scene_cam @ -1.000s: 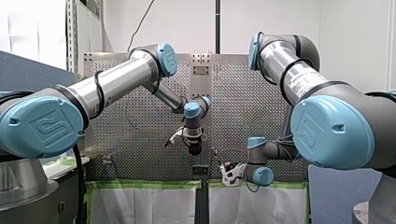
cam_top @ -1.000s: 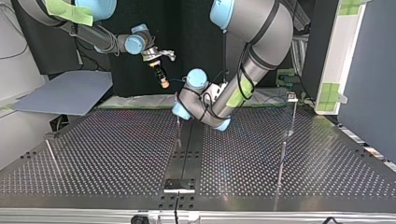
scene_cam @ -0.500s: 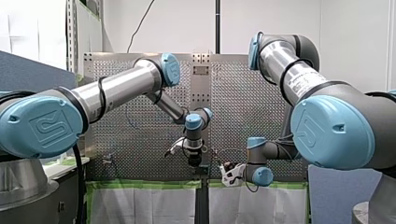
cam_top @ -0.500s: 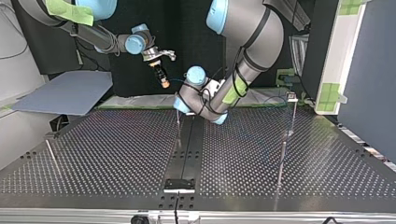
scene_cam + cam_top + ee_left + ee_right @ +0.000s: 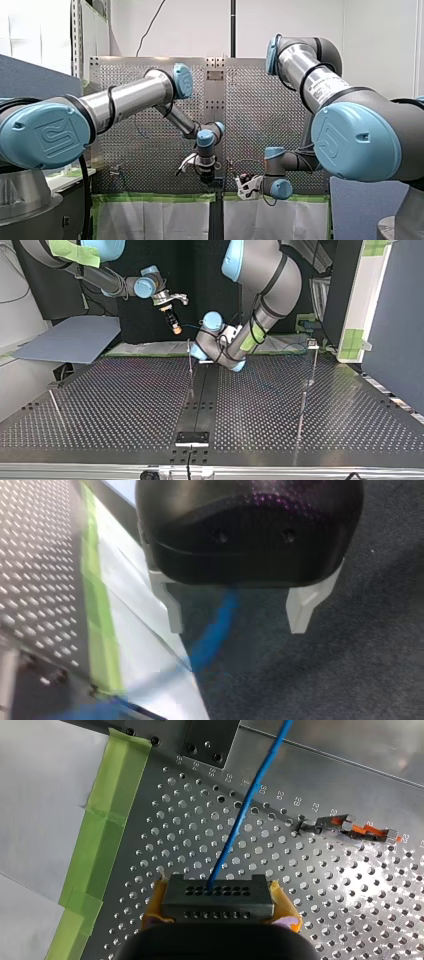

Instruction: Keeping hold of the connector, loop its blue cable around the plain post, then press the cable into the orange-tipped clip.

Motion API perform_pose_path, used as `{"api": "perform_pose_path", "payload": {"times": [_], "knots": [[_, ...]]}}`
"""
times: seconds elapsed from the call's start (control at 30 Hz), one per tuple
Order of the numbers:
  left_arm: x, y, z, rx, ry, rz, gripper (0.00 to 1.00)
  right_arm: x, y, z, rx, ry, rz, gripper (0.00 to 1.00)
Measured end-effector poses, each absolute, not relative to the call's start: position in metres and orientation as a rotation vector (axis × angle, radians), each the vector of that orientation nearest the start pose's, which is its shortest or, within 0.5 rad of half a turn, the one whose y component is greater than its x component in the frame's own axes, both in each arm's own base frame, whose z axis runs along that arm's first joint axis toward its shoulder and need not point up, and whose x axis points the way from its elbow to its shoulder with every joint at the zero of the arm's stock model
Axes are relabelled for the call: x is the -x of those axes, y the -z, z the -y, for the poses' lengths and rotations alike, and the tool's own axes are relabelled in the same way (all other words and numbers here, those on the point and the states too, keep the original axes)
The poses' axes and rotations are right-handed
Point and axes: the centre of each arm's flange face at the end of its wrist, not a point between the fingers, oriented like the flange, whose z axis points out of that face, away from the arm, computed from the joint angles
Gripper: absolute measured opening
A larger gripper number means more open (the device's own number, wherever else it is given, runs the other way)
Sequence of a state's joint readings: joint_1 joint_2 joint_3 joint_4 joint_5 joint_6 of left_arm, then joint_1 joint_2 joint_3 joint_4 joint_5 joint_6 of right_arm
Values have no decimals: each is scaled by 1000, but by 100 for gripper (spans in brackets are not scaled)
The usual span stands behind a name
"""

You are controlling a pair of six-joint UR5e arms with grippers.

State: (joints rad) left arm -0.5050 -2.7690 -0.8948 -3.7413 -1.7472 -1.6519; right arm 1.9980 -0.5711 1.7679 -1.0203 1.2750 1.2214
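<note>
My right gripper point(image 5: 219, 909) held the connector point(image 5: 217, 894), with the clip point(image 5: 357, 828) at two o'clock. My left gripper point(image 5: 239, 611) stood wide around the cable point(image 5: 220, 622), which might slip out.

2 arms point(image 5: 125, 97) point(image 5: 320, 80), 2 claws point(image 5: 236, 625) point(image 5: 218, 907), 1 connector point(image 5: 217, 892), 1 blue cable point(image 5: 250, 795), 1 orange-tipped clip point(image 5: 357, 828), 1 perf. table point(image 5: 125, 405)

Bright, even indoor light. Specular glints across perforated tabletop point(image 5: 320, 885). Left wrist view smeared, blue cable point(image 5: 214, 630) out of focus.
</note>
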Motion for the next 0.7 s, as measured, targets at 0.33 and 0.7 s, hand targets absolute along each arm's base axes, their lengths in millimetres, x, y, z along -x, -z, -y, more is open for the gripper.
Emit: {"api": "perform_pose_path", "payload": {"times": [0.33,0.7], "knots": [[-541,62,418,-491,-67,-2669,100,-387,88,458,-1907,-1408,534,0],[-538,73,414,-483,-60,-2668,100,-387,88,457,-1910,-1407,534,0]]}}
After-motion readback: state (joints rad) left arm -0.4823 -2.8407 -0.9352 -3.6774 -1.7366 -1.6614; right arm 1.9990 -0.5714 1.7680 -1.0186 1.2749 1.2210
